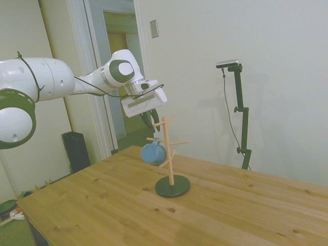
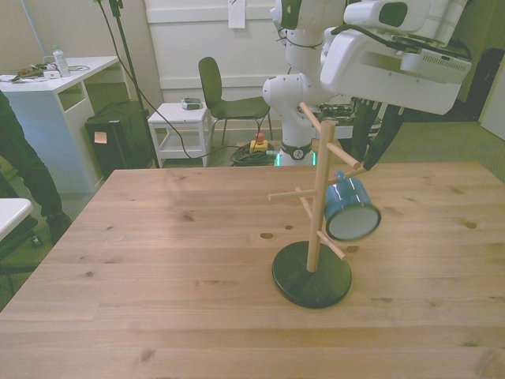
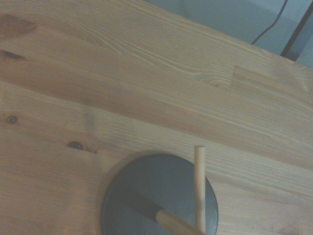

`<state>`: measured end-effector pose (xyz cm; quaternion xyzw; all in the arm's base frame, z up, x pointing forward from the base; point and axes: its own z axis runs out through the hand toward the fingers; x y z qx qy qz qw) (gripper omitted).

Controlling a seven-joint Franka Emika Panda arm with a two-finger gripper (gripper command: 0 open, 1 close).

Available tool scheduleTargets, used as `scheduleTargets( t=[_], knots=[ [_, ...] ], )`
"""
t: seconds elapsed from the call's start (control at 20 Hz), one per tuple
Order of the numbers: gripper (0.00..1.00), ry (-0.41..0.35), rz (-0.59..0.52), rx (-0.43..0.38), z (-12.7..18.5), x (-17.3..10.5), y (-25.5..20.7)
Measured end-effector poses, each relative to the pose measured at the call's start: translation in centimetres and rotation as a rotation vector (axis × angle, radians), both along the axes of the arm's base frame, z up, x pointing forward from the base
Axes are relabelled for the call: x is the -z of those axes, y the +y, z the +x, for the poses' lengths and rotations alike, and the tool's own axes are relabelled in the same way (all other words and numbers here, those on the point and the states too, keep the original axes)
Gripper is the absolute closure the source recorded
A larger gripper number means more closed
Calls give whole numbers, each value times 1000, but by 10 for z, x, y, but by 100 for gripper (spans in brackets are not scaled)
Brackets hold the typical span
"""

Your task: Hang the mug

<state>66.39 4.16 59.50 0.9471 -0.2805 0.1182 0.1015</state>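
The blue mug [image 2: 350, 210] hangs by its handle on a peg of the wooden stand [image 2: 318, 197], tilted with its white inside facing the camera. In the side view the mug [image 1: 152, 152] sits left of the stand's post [image 1: 167, 151]. My gripper [image 2: 369, 160] is just above and behind the mug, open, with nothing between its dark fingers. In the side view the gripper [image 1: 152, 124] hovers over the mug, close to the post's top. The wrist view shows mostly the table top, with the stand's dark round base [image 3: 146, 196], its post and one peg [image 3: 199, 186].
The stand's black base [image 2: 312, 284] rests near the table's middle. Behind the table in the front view are a chair [image 2: 225, 99], a white side table [image 2: 177, 118], a white desk [image 2: 47, 79] and a person's dark sleeve [image 2: 20, 154] at the left edge.
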Motion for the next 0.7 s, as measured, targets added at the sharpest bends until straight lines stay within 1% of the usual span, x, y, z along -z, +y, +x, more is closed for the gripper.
scheduleTargets(
  t=[0.25,0.4,0.5,0.6,0.7],
  knots=[
    [0,-14,8,20,-6,-1,5],
    [0,-41,24,27,-22,-8,25],
    [0,-64,39,20,-42,-13,47],
    [0,-88,68,14,-71,-17,75],
    [0,-101,103,24,-98,-17,93]
  ],
)
